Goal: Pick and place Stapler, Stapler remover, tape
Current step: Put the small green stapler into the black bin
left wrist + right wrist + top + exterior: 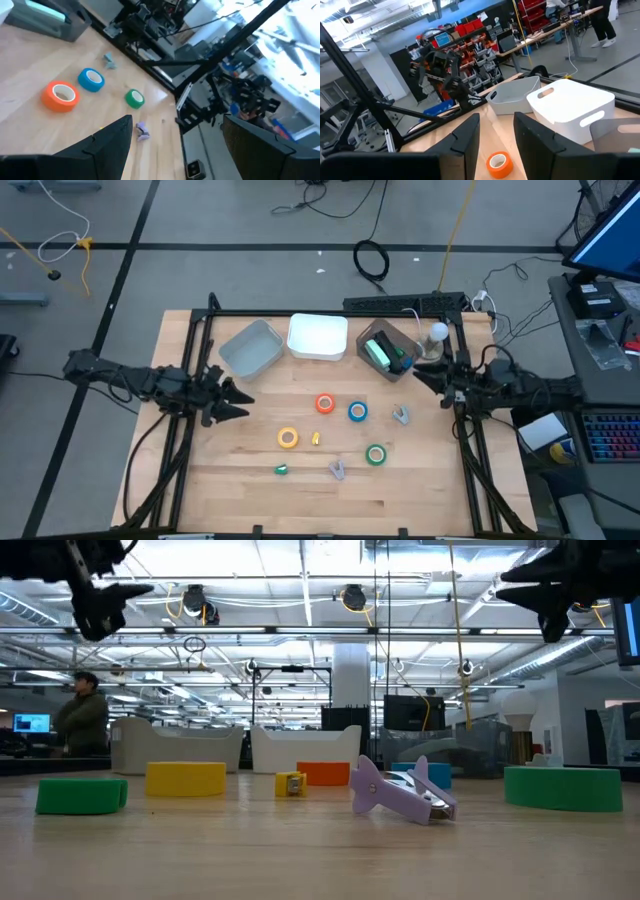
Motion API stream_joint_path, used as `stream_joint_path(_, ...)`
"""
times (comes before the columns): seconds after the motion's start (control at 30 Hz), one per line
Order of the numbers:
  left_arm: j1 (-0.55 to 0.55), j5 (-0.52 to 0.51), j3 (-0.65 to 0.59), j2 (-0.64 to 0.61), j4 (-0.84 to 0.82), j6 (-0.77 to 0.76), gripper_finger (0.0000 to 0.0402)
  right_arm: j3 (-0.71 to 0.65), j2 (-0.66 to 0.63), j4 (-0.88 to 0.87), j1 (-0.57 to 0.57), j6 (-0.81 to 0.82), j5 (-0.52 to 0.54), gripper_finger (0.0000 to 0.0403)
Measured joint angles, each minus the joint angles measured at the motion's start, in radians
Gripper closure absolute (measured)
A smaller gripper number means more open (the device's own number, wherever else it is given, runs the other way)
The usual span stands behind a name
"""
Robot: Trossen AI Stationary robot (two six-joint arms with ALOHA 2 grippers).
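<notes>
The left gripper (pixel 238 404) is held released and empty above the surface's (pixel 230 480) left side; the right gripper (pixel 418 376), likewise parted, is raised near the grey bin (pixel 388 352). The orange tape (pixel 325 404) is best approached from directly above. Open room is left between the four rolls mid-surface.

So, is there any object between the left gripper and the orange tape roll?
Nothing visible blocks it. In the high view the left gripper hangs at the table's left side, and only bare wood lies between it and the orange tape roll. The yellow roll sits nearer the front edge, off that line.
</notes>
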Motion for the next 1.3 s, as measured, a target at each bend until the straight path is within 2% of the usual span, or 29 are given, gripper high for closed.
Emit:
stream_joint_path(0.27,-0.1,-0.084,0.332,0.264,-0.358,0.0,0.0092,-0.081,-0.089,0.014,0.0,-0.057,0.0,0.0287)
stream_joint_path(0.57,-0.222,-0.099,0.627,0.61,-0.691,-0.163,0.0092,-0.083,-0.086,0.012,-0.001,-0.131,-0.001,0.0287)
stream_joint_path(0.73,-0.265,-0.03,0.71,0.79,-0.729,-0.206,0.0092,-0.083,-0.085,0.013,-0.001,-0.131,-0.001,0.0287)
stream_joint_path(0.87,-0.296,-0.023,0.756,0.915,-0.73,-0.145,0.0092,-0.083,-0.085,0.013,-0.001,-0.127,-0.001,0.0287)
stream_joint_path(1.0,-0.319,-0.03,0.779,1.009,-0.728,-0.1,0.0092,-0.083,-0.085,0.013,-0.001,-0.125,-0.001,0.0287)
stream_joint_path(1.3,-0.337,-0.035,0.779,1.172,-0.694,-0.111,0.0092,-0.082,-0.085,0.01,-0.001,-0.126,-0.001,0.0287)
